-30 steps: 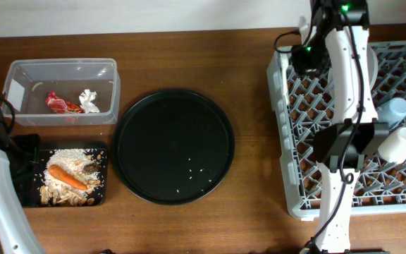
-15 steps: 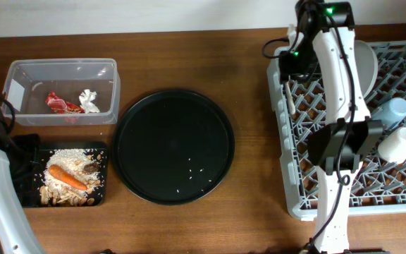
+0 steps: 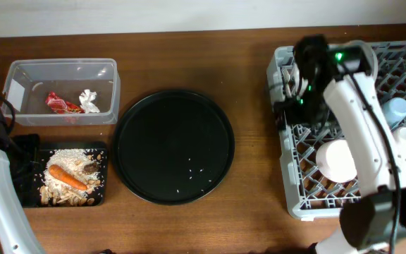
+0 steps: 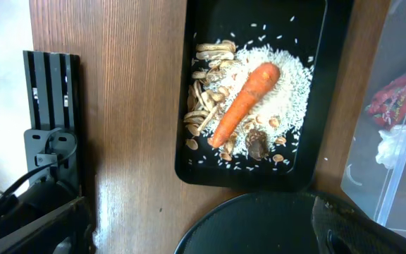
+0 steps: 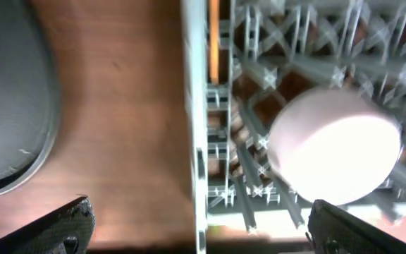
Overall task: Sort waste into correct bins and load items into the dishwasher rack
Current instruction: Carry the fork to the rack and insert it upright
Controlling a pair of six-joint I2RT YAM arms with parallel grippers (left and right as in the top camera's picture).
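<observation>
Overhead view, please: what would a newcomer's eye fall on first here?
Probably the big round black tray in the middle, nearly bare. Next comes the grey rack at the right, with a white arm stretched over it and a pale bowl inside. At lower left, the orange carrot stands out on rice in a small black tray.

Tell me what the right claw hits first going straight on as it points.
Probably the dishwasher rack, its outer rim centred ahead of the open right claw; the cream-pink bowl sits aside. Depth is unclear.
</observation>
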